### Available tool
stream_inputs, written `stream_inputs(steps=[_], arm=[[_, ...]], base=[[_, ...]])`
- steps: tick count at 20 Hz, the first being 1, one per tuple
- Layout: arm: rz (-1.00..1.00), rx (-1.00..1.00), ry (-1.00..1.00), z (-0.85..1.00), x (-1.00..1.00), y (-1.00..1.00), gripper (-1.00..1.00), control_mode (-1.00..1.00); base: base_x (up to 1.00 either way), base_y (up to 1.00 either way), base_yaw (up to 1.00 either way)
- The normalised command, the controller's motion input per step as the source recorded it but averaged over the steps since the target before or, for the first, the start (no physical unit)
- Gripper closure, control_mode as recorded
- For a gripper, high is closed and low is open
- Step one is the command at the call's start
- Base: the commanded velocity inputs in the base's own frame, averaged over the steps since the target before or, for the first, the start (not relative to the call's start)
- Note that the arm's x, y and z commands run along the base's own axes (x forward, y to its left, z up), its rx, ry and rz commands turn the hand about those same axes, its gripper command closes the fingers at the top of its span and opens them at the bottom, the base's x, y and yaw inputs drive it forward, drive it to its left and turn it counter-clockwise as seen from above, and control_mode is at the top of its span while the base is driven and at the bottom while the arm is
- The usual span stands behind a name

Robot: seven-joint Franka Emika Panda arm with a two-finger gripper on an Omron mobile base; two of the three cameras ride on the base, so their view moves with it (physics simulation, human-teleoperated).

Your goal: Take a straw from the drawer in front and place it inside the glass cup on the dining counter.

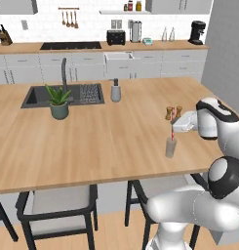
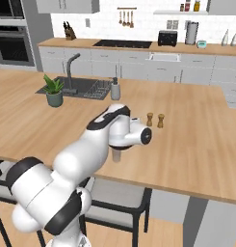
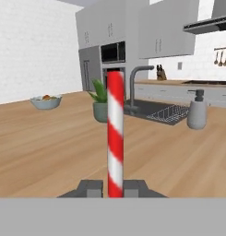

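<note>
We judge the task well past its midpoint. Our end effector point(image 3: 115, 188) is clenched on the straw point(image 3: 115, 133), which stands upright between the two finger tips in the hand view, so the fetch from the drawer looks finished. In the left base view the straw point(image 1: 172, 128) rises just above the glass cup point(image 1: 170, 147), which stands on the tabletop point(image 1: 91, 141) near its front edge, toward the right end and just in front of the two wooden shakers point(image 1: 173, 113). We cannot tell whether the straw's lower end is already inside the rim. What seems left is lowering it fully, then letting go.
</note>
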Motion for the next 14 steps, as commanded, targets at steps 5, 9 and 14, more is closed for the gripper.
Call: stream_inputs(steps=[5,9,14], arm=[[0.00,0.00,0.00,-0.07,0.21,0.00,1.00,-1.00],[0.00,0.00,0.00,-0.11,0.04,-0.05,1.00,-1.00],[0.00,0.00,0.00,-0.07,0.00,-0.14,1.00,-1.00]], base=[[0.00,0.00,0.00],[0.00,0.00,0.00],[0.00,0.00,0.00]])
